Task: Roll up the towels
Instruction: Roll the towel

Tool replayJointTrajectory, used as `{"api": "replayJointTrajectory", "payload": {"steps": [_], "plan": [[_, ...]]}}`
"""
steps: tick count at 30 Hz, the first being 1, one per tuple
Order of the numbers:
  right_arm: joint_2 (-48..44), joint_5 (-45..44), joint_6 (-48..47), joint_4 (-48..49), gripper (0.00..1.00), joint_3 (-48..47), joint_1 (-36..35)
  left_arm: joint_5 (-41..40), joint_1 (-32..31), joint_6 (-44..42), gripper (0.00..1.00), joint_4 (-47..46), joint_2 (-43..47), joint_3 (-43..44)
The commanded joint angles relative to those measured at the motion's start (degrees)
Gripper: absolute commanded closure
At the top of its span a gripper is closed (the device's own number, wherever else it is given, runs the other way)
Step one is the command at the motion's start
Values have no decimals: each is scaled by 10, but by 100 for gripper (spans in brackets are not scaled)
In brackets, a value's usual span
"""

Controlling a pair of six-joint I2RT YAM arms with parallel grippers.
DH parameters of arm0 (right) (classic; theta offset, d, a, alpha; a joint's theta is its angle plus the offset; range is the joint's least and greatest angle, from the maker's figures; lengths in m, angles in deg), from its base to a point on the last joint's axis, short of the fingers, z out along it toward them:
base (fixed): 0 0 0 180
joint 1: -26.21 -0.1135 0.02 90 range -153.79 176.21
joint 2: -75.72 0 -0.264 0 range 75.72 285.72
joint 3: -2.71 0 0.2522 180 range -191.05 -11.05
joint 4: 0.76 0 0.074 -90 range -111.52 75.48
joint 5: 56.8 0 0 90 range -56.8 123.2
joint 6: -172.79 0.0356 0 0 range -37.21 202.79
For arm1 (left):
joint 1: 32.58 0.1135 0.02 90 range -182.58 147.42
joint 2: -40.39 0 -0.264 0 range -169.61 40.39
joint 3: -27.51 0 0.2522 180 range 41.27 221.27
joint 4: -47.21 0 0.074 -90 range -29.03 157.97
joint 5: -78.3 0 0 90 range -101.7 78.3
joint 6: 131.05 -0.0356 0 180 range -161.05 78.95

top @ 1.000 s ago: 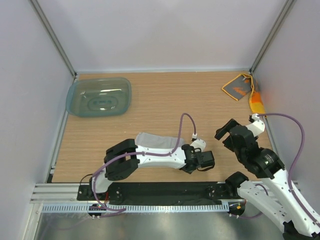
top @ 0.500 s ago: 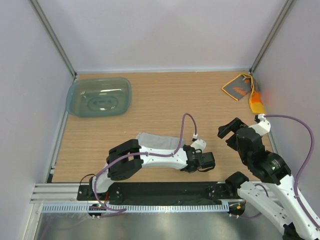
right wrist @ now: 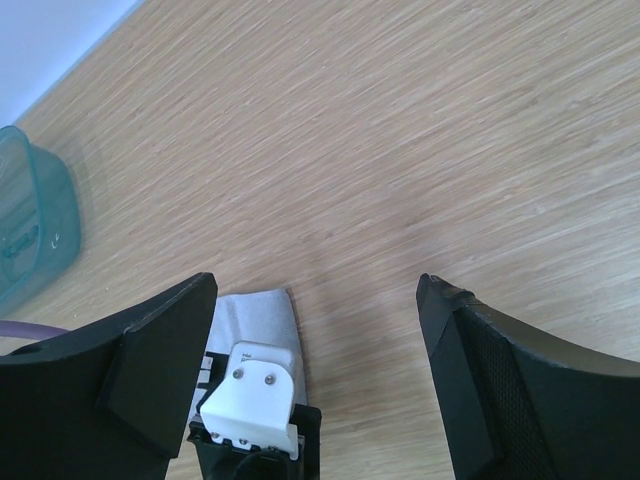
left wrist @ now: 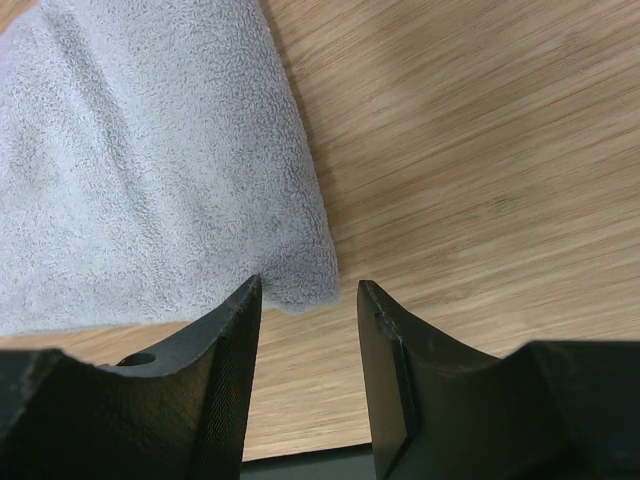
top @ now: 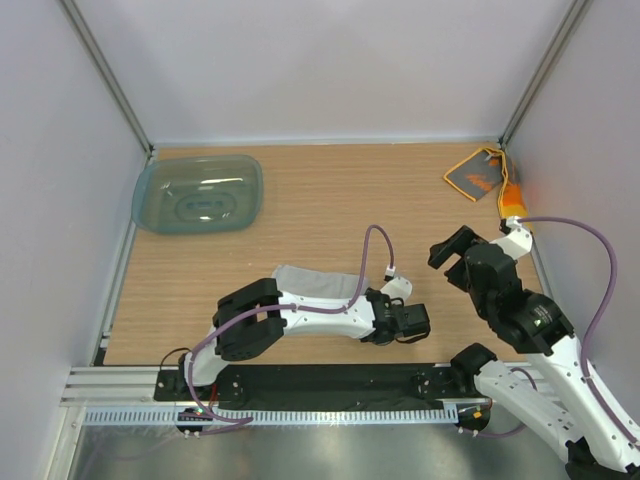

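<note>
Where the fixed camera looks down from above, a flat light grey terry towel (top: pixel 310 282) lies on the wooden table (top: pixel 330 200) near its front edge, partly under the left arm. The left gripper (top: pixel 408 322) sits low at the towel's right end. An orange towel with a grey face (top: pixel 478 178) lies crumpled in the far right corner against the wall. A translucent teal plastic tub (top: pixel 198 193) rests upright at the far left, well apart from both towels. The right gripper (top: pixel 450 258) hangs above bare wood between the two towels, touching neither.

In the left wrist view, the left gripper (left wrist: pixel 308 300) has its two black fingers apart with wood showing between them. A rounded corner of the light grey terry towel (left wrist: pixel 150 170) lies just in front of the gap, close to the left-hand finger; nothing is pinched.

In the right wrist view, the right gripper (right wrist: pixel 318 288) is spread wide and holds nothing. Below it show the end of the light grey terry towel (right wrist: pixel 262 312) and a white part of the left arm (right wrist: pixel 252 395), with the translucent teal plastic tub (right wrist: pixel 30 230) at the left edge.
</note>
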Motion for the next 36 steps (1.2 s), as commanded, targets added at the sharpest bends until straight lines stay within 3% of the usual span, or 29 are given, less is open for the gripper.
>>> {"api": "replayJointTrajectory", "payload": {"steps": [1,13,23,29,36], "plan": [[-1,-4,-6,21,11,6,-3,-27,4,-2,56,-12,9,11],[10,5,-7,35,11,16,-3,-40,3,-3,56,-12,4,15],[16,9,-10,39,11,20,-3,17,4,14,58,-51,-13,-27],[18,10,-7,41,11,22,-3,36,4,31,69,-74,5,-72],[21,13,-9,42,11,23,-2,43,4,33,98,-116,24,-128]]}}
